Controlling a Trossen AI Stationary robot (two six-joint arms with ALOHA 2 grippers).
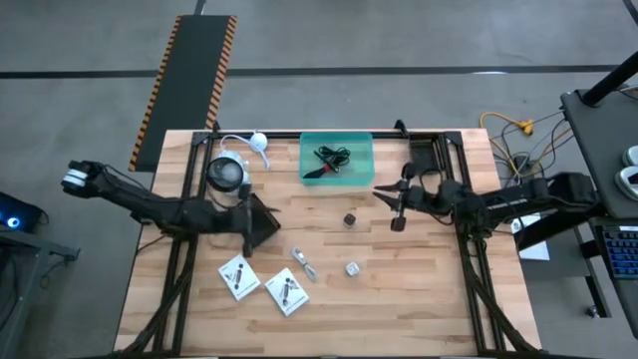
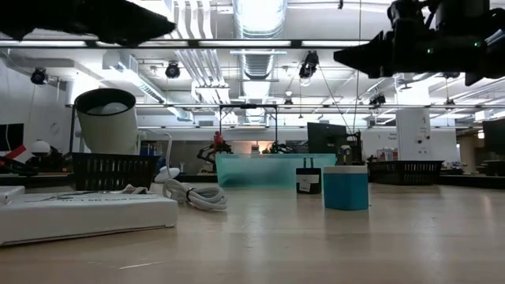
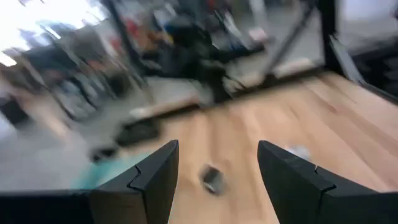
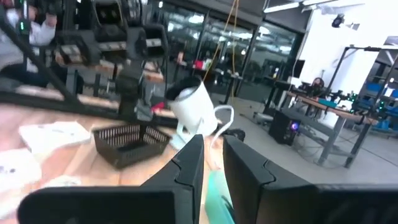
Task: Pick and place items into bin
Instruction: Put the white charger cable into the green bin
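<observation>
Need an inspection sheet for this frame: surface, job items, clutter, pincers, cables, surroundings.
Surface: wooden table, bare in parts.
Job's things: bin holds a coiled black cable; two white packets, a silvery bit and a dark bit lie loose.
Clutter: white round device, black box.
Grippers: left pincer open over the table; right pincer nearly closed, beside the bin.
Cables: white cord, yellow cable off the table.
Surroundings: grey floor, striped mat.

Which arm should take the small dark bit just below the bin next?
Right, probably. Its pincer hangs just beside the dark bit and close to the bin. The left pincer is open but sits farther off, nearer the packets.
</observation>
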